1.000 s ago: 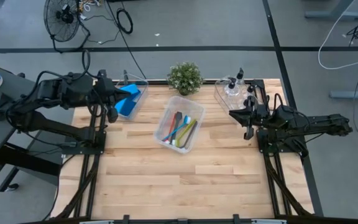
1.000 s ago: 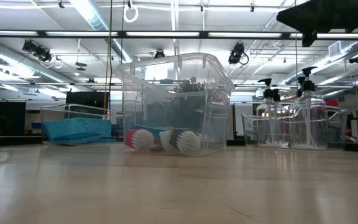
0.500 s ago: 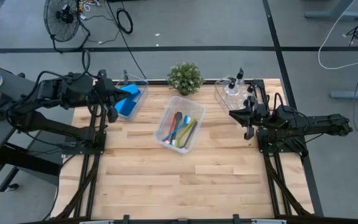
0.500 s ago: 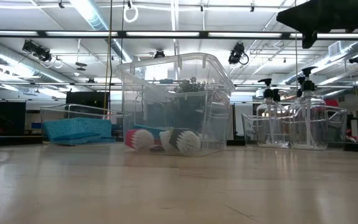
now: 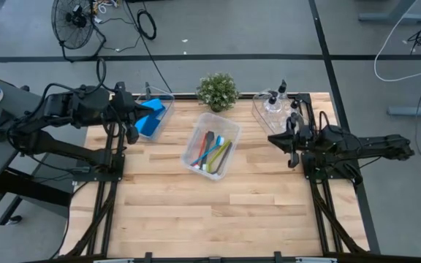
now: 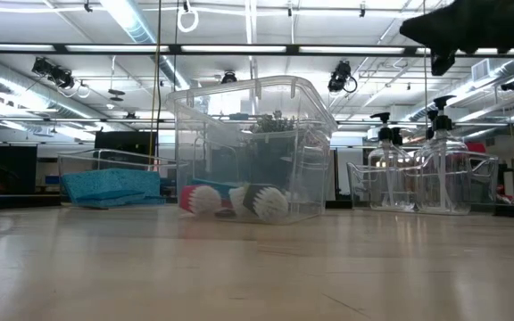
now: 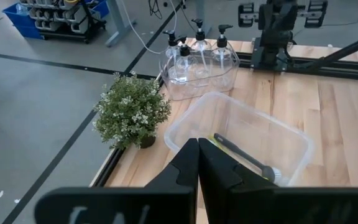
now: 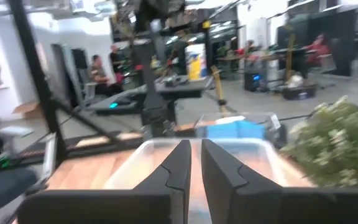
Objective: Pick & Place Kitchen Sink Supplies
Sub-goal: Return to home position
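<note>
The table (image 5: 218, 212) before me was a light wooden plank top in a black frame. Three clear plastic bins stood on its far half, well apart: the left bin (image 5: 164, 111) at the far left corner, the middle bin (image 5: 194, 139) turned at a slant near the centre, the right bin (image 5: 259, 111) at the far right.

Reads matte black all over: left arm (image 5: 79, 111) and right arm (image 5: 357, 146) built from slim tubes between chunky joint housings. Mounts on black rail frames (image 5: 108, 164). Ends, at the left gripper (image 7: 197, 143), in narrow tapered fingers (image 7: 184, 174) ahead of a flat bar (image 7: 166, 208) with faint pale marks
</note>
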### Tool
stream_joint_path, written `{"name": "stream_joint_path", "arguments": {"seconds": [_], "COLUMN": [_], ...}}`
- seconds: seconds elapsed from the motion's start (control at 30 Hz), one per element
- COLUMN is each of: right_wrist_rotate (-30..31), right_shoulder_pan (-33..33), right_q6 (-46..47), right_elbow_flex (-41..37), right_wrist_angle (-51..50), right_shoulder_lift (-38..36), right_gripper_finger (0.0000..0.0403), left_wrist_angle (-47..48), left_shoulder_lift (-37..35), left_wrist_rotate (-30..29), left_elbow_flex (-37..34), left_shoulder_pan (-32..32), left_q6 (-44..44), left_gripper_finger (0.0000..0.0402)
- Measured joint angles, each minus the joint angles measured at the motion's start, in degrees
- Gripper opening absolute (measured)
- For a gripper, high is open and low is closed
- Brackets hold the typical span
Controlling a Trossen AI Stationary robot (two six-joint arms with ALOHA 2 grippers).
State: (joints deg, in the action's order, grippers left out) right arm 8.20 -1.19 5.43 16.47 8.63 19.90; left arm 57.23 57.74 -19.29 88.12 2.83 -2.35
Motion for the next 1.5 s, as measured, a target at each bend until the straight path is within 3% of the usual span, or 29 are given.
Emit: {"name": "stream_joint_path", "arguments": {"seconds": [0.17,0.93,1.5], "right_wrist_rotate": [-4.22,-11.04,-10.62], "right_shoulder_pan": [0.00,-2.08,-2.03], "right_q6": [0.17,-2.89,-6.31], "right_elbow_flex": [-4.18,-15.65,-15.59], "right_wrist_angle": [0.44,-5.54,-7.92], "right_shoulder_lift": [-4.09,-19.61,-19.91], "right_gripper_finger": [0.0043,0.0043,0.0043], "left_wrist_angle": [0.00,0.01,0.00], "left_shoulder_lift": [0.00,0.00,0.00], "left_wrist_rotate": [0.02,0.02,0.02], "left_elbow_flex": [0.00,0.00,-0.02], "left_shoulder_pan": [0.00,-0.02,-0.01], "left_q6": [0.00,0.02,0.02], "left_gripper_finger": [0.0016,0.0016,0.0016]}}
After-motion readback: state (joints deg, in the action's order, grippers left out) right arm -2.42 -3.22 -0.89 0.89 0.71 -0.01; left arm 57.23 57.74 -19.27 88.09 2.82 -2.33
